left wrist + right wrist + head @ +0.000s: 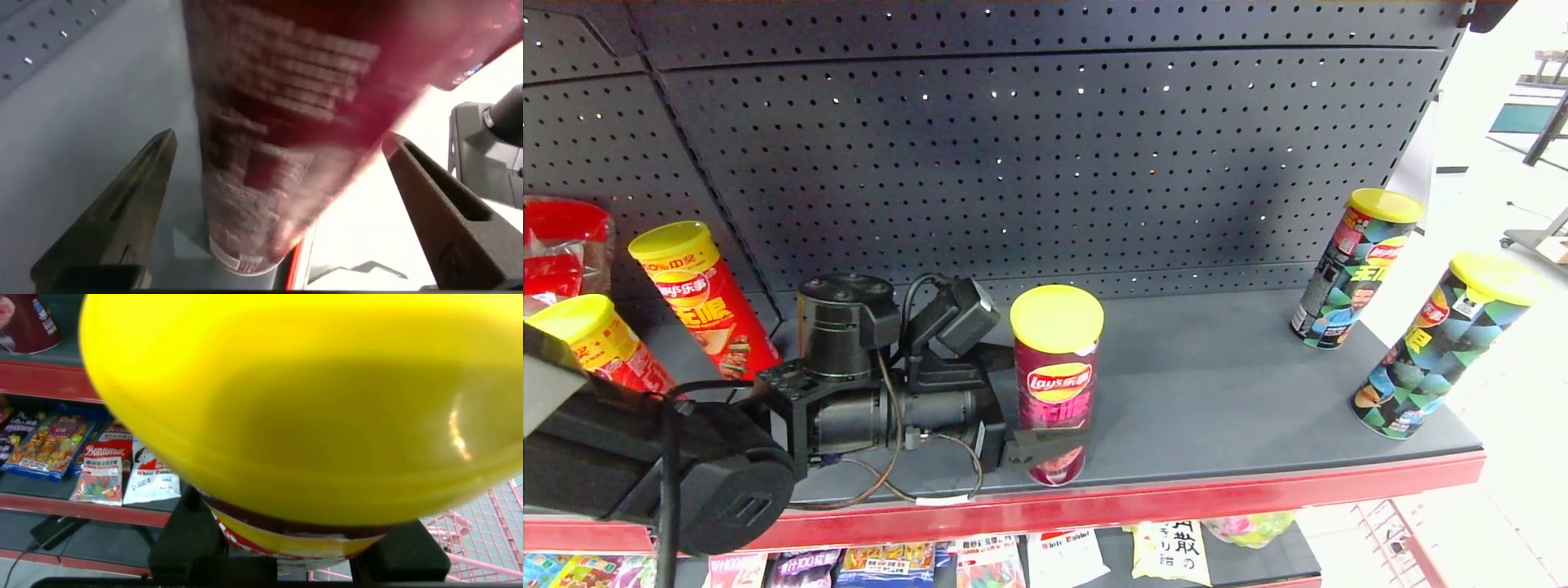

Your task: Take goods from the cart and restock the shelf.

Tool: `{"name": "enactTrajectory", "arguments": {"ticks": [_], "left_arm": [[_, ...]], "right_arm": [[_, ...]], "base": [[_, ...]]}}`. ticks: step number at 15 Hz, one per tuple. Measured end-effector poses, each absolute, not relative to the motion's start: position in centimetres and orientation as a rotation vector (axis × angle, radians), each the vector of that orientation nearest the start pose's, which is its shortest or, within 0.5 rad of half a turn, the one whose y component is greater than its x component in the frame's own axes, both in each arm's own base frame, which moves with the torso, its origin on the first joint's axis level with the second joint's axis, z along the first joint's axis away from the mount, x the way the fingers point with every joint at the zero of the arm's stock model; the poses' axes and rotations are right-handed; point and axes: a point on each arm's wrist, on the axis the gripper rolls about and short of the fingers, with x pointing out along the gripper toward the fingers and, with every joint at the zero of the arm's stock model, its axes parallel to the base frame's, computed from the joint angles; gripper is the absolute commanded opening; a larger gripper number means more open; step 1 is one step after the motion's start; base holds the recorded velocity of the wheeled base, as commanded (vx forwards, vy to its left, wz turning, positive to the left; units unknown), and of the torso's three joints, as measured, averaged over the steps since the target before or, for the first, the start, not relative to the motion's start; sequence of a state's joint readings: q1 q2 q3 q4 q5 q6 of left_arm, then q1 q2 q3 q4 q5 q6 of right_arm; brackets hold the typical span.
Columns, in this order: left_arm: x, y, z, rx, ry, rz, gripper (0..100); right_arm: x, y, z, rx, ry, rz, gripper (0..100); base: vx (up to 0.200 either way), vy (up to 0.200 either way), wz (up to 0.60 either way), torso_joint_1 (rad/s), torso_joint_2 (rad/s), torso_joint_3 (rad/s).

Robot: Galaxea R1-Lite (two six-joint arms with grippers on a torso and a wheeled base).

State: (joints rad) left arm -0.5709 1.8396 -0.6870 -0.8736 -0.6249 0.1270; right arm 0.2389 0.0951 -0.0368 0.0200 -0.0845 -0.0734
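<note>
Around the foot of the maroon can (1055,384), my left pincer (279,140) stands wide, one finger on either side with a gap to each. That can stands upright at 6 o'clock on the shelf (1217,392), close to the red front lip (1258,490). Bare board runs from its 12 round to 3 o'clock, out to two patterned cans (1352,269) by the shelf's open end. Red cans (707,298) crowd 9 to 10 o'clock, the nearer one partly cut off by my arm. My right pincer (294,559) grips a yellow-lidded can (310,400); its lid hides most of the label.
</note>
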Motion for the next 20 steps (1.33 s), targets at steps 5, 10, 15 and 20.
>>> {"name": "enactTrajectory", "arguments": {"ticks": [5,10,15,20], "left_arm": [[22.8,-13.4,12.1,0.088,0.265,-1.112,100],[17.8,-8.0,13.7,0.086,0.217,-0.807,100],[10.6,-4.7,14.1,0.053,0.245,-0.696,100],[2.0,-1.5,13.5,0.044,0.497,-0.652,100]], "right_arm": [[-1.7,-0.6,8.5,-0.085,0.079,0.162,0],[-1.5,-0.5,8.6,-0.084,0.101,0.161,0],[-0.6,-0.2,14.3,-0.047,0.07,0.215,0],[6.0,2.2,21.8,-0.096,0.166,0.416,0]], "base": [[0.0,0.0,0.0,0.0,0.0,0.0],[0.0,0.0,0.0,0.0,0.0,0.0],[0.0,0.0,0.0,0.0,0.0,0.0],[0.0,0.0,0.0,0.0,0.0,0.0]]}}
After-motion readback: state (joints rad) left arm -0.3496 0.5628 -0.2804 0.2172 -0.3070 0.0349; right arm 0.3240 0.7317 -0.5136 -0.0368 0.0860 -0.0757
